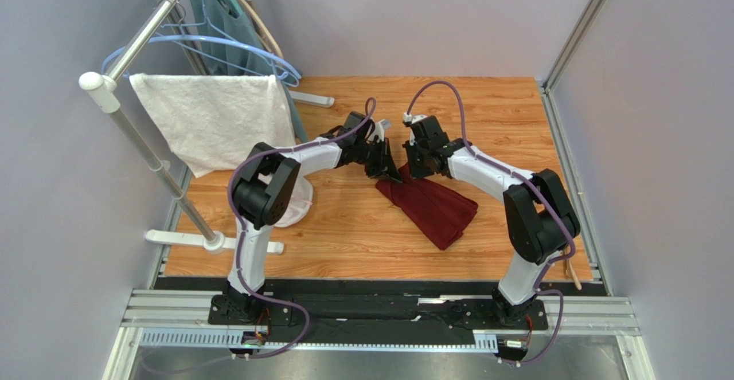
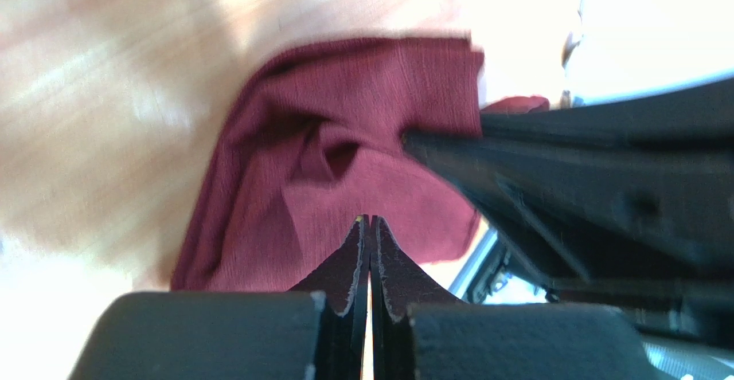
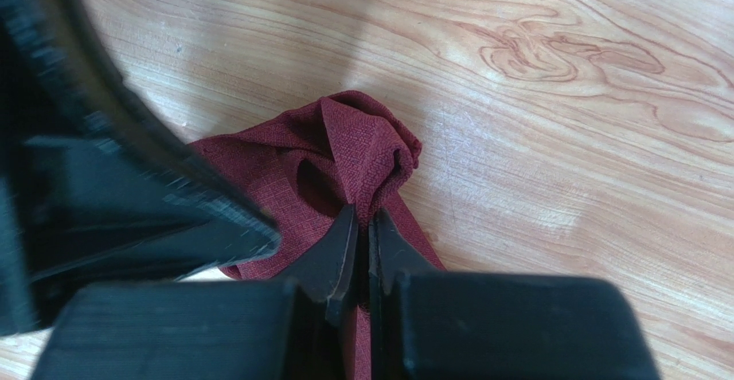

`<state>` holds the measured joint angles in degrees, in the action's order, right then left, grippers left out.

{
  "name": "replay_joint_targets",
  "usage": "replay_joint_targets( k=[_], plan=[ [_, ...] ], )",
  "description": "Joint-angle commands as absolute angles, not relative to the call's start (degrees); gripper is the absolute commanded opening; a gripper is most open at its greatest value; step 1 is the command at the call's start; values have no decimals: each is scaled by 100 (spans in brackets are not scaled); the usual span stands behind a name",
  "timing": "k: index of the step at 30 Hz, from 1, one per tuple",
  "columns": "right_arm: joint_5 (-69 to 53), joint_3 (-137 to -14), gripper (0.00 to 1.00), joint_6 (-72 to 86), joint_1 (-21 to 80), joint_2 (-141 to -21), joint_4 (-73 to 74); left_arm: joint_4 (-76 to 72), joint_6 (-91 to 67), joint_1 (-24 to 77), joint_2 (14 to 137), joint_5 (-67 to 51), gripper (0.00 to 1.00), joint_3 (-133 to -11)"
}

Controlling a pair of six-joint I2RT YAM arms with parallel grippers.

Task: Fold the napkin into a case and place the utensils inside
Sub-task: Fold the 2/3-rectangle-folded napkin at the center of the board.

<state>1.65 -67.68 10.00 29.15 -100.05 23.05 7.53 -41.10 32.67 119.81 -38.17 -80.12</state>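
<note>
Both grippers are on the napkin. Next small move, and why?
Probably lift both slightly and ease them apart: the right gripper pinches a bunched fold of the napkin, the left gripper is shut beside it, and the cloth lies rumpled.

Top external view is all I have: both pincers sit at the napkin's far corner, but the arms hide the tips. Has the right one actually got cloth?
Observer: Yes. The right wrist view shows the right pincer shut on a bunched ridge of the napkin.
Operator: And the left?
Observer: The left wrist view shows the left pincer shut, with its tips against the cloth. I cannot tell whether any fabric is nipped between them.
Operator: How close are the two?
Observer: Very close. The right pincer fills the right side of the left wrist view, with its tip on the same bunch of cloth.
</note>
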Motion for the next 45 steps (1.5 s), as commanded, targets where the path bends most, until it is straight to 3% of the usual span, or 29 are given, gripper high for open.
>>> replay_joint_targets(
  k=[1, 14, 25, 32, 36, 39, 45],
  plan=[
    [211, -6838, 0, 976, 2900, -9721, 2144, 1248, -3893, 3322, 12374, -3569, 0, -8595],
    [658, -6662, 0, 1177, 3331, -9457, 2285, 1556, -3981, 3313, 12990, -2927, 0, -9184],
    [774, -6003, 6, 2794, 3489, -9817, 1320, 1152, -4078, 3313, 12876, -3225, 0, -8983],
    [545, -5836, 22, 2734, 3498, -9782, 1187, 862, -4069, 3287, 12333, -3515, 0, -8615],
    [519, -5547, 30, 2716, 3480, -9589, 1020, 756, -4166, 3234, 11857, -3647, 6, -8376],
    [282, -5406, 42, 2681, 3437, -9413, 765, 826, -4219, 3147, 11576, -3744, 11, -8245],
    [-131, -5247, 50, 2514, 3393, -9264, 256, 677, -4403, 2997, 11338, -3920, 14, -8068]
  ],
)
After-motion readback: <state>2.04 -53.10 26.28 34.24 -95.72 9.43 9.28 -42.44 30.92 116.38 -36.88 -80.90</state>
